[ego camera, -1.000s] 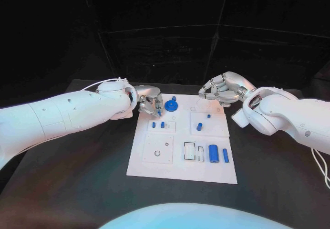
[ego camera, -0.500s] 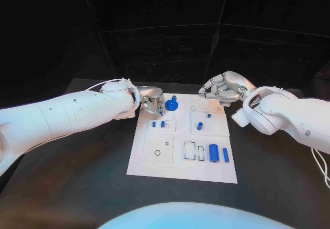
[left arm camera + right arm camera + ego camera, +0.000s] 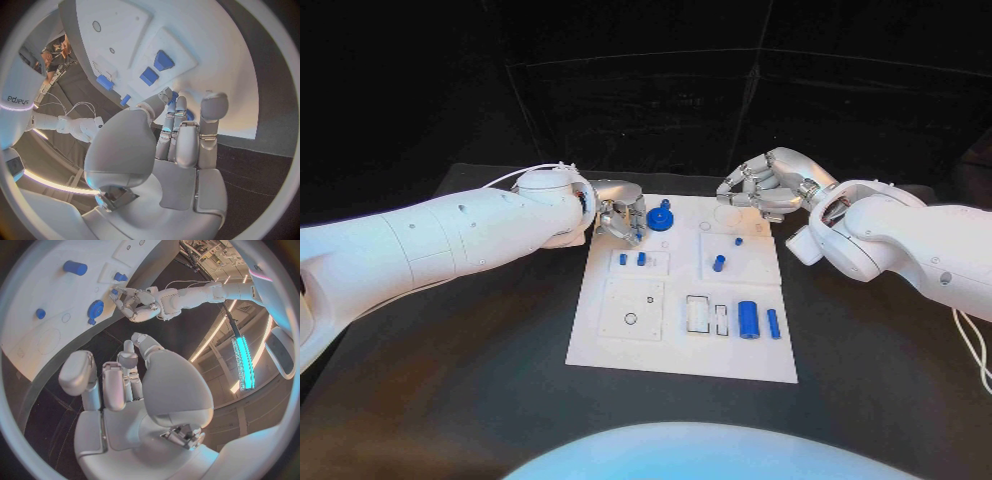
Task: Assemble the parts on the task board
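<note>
The white task board [image 3: 625, 345] lies in the middle of the table. My left hand [image 3: 620, 220] hovers over its far left corner, and a small blue part [image 3: 114, 291] shows at its fingertips [image 3: 177, 107], pinched there as far as I can tell. Just beside it a blue disc with a knob [image 3: 661, 218] stands on the board. My right hand [image 3: 764, 190] hangs over the far right corner, fingers curled in on nothing. Two small blue pieces [image 3: 632, 259], a short blue peg [image 3: 718, 265] and a large blue cylinder [image 3: 749, 320] sit on the board.
A thin blue bar [image 3: 773, 324] lies beside the large cylinder, and a tiny blue piece [image 3: 737, 242] sits near the far right. Open slots [image 3: 695, 315] and a small hole [image 3: 630, 320] mark the board's near half. Black table [image 3: 473, 380] surrounds the board.
My left hand has barely moved. The right hand and the parts on the board have stayed put.
</note>
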Action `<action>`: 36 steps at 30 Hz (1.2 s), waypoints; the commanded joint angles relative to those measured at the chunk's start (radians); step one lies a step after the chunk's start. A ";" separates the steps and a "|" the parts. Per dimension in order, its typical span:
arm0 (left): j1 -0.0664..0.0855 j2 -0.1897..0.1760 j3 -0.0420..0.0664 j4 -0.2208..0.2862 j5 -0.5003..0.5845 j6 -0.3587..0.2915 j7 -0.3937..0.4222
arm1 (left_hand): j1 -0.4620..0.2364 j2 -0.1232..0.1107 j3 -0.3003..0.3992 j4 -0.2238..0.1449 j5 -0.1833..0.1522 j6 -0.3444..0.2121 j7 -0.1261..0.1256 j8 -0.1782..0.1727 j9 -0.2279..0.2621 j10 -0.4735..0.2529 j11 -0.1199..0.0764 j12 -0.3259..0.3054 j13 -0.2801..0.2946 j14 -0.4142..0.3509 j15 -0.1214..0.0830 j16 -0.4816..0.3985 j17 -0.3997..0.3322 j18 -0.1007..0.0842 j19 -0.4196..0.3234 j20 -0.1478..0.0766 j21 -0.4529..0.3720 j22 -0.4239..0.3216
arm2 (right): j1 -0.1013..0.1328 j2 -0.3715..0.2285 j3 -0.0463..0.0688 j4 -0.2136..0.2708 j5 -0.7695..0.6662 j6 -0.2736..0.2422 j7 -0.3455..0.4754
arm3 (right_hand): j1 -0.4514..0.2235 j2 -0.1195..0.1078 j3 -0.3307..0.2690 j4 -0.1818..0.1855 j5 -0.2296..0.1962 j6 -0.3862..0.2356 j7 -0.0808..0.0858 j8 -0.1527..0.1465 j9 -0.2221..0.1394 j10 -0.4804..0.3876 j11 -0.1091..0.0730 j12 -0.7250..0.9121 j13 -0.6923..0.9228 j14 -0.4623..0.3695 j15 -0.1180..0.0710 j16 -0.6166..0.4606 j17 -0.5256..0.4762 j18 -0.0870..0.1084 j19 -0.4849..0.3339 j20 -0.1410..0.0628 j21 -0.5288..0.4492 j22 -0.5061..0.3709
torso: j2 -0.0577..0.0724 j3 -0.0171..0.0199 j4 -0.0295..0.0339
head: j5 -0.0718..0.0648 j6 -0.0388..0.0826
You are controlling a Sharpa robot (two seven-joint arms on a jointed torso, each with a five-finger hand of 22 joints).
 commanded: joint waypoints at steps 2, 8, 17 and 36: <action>0.000 0.006 0.000 -0.007 0.002 0.016 -0.016 | -0.006 -0.001 0.004 -0.001 0.001 0.006 0.001 -0.007 -0.002 0.007 0.002 -0.006 0.001 0.023 -0.004 0.003 -0.001 -0.004 0.001 0.000 0.002 -0.001 | 0.002 0.001 0.001 0.001 0.003 0.005 0.008 | 0.003 -0.004 0.006 0.001 0.004 -0.007 0.001 -0.004 -0.002 0.002 0.004 0.003 0.002 0.054 0.003 -0.003 0.036 0.014 0.001 0.004 -0.004 0.001 | 0.000 -0.0001 0.0000 | 0.001 -0.001; 0.000 0.010 0.000 -0.015 0.002 0.025 -0.024 | -0.007 -0.003 0.006 -0.002 0.001 0.003 0.002 -0.012 -0.005 0.005 0.004 -0.013 0.001 0.023 -0.003 0.001 -0.004 -0.005 0.000 0.000 0.002 0.000 | 0.002 0.001 0.001 0.002 0.003 0.005 0.008 | 0.003 -0.004 0.006 0.001 0.004 -0.007 0.001 -0.004 -0.002 0.002 0.004 0.003 0.002 0.054 0.003 -0.003 0.036 0.014 0.001 0.004 -0.004 0.001 | 0.000 0.0003 -0.0004 | 0.000 -0.002; 0.000 0.009 0.000 -0.014 0.002 0.032 -0.027 | -0.011 -0.009 0.011 -0.006 0.001 -0.006 0.008 -0.026 -0.013 -0.004 0.010 -0.035 -0.001 0.022 0.001 0.001 -0.008 -0.006 -0.002 0.003 0.004 0.003 | 0.002 0.000 0.001 0.002 0.003 0.004 0.008 | 0.004 -0.004 0.010 0.001 0.004 -0.007 0.002 -0.004 -0.002 0.001 0.005 0.003 0.001 0.055 0.004 -0.003 0.036 0.014 0.001 0.005 -0.004 0.001 | -0.001 -0.0002 0.0015 | -0.001 -0.002; 0.000 0.006 0.000 -0.013 0.002 0.017 -0.022 | -0.024 -0.028 0.027 -0.011 0.001 -0.074 0.017 -0.086 -0.029 -0.019 0.021 -0.083 -0.001 0.020 0.011 0.001 -0.015 -0.006 -0.005 0.011 0.007 0.010 | 0.002 0.000 0.001 -0.001 0.000 0.008 0.002 | 0.009 -0.008 0.027 0.000 0.053 -0.008 0.003 -0.004 -0.003 -0.005 0.006 -0.001 -0.005 0.054 0.005 -0.005 0.034 0.014 0.001 0.006 -0.006 -0.001 | 0.000 0.0003 0.0005 | 0.001 -0.002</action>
